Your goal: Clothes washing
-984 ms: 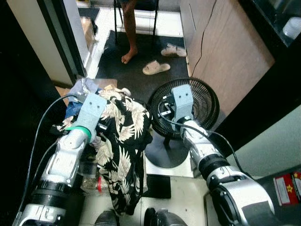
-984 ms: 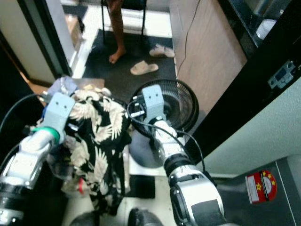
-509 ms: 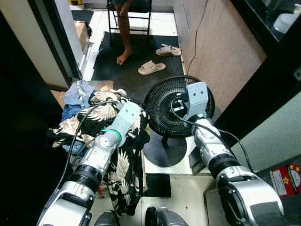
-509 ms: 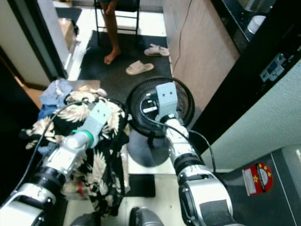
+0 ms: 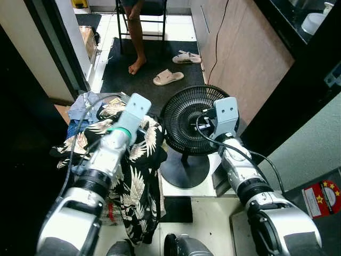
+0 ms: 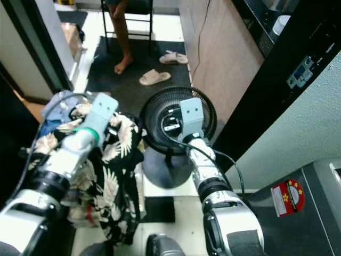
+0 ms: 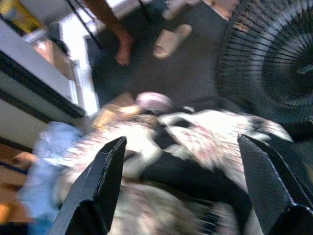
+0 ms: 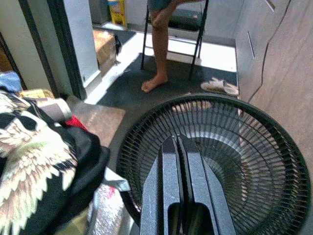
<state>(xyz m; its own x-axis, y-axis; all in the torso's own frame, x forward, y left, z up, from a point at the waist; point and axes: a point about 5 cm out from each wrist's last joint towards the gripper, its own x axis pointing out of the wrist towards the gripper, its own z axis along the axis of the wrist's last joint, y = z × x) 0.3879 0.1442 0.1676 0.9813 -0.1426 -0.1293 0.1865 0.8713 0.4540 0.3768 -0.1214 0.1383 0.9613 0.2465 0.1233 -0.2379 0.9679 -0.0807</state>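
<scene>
Two grippers raised: left gripper [image 7: 181, 186], fingers spread wide, over black patterned shirt [image 5: 136, 176] frame centre-left; right gripper [image 8: 178, 196], fingers pressed together, before floor fan [image 5: 194, 114].

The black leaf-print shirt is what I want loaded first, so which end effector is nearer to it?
Left. The left end effector, fingers spread wide, hovers directly over the black leaf-print shirt. The right end effector, fingers together, points at the floor fan beside the laundry pile.
</scene>
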